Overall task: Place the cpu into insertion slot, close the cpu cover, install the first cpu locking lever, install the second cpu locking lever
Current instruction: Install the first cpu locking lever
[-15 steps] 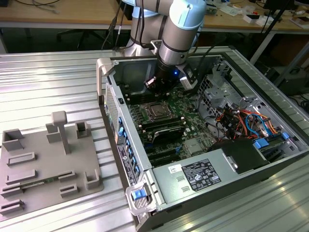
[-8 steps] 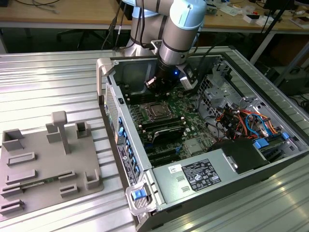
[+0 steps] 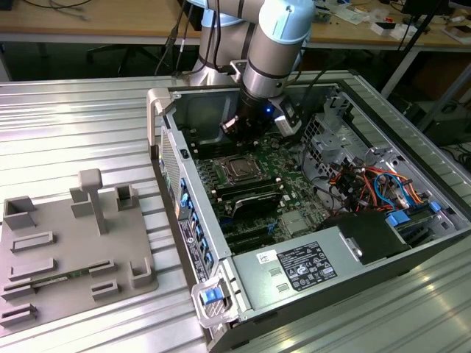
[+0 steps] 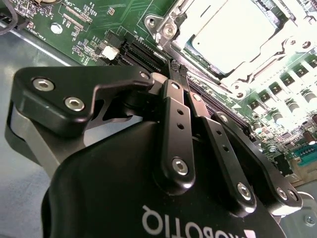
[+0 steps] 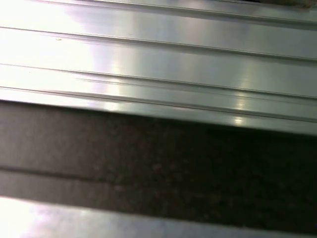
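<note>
While the cpu (image 4: 233, 37) sits in the insertion slot (image 3: 241, 168) under its cover, the tool (image 4: 181, 74), fingers together and empty, hovers beside it; lever locking seems in hand, demanding precise contact.

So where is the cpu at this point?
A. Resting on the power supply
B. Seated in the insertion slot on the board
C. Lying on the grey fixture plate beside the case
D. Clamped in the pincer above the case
B: in the second wrist view the silver-topped cpu lies flat inside the insertion slot with the metal frame around it, just beyond the pincer.
</note>
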Available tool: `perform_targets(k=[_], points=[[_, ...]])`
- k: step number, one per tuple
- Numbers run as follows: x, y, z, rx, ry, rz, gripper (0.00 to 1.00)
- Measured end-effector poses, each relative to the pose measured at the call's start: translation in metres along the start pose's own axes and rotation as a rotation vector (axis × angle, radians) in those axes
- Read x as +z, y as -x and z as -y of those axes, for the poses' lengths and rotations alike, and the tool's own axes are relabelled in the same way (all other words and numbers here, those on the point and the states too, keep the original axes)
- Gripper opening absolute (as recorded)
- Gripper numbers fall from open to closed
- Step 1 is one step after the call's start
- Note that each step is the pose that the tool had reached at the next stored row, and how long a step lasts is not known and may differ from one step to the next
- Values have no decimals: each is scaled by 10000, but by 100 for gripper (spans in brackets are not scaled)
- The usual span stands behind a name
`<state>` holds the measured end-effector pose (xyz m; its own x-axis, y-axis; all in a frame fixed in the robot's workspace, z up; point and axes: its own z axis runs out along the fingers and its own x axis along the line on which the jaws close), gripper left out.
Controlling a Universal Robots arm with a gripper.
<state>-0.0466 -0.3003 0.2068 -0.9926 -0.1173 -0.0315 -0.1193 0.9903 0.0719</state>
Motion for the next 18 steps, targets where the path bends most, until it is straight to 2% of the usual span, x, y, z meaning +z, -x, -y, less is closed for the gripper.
perform_targets(k=[7,12,13,14,18], points=[[0,0,2,1,1,0,11],[-1,-3,45,0,-2,-3,11],[29,2,48,-2,-64,-13,11],[42,3,49,-3,-94,-16,11],[52,3,49,-3,-115,-17,11]])
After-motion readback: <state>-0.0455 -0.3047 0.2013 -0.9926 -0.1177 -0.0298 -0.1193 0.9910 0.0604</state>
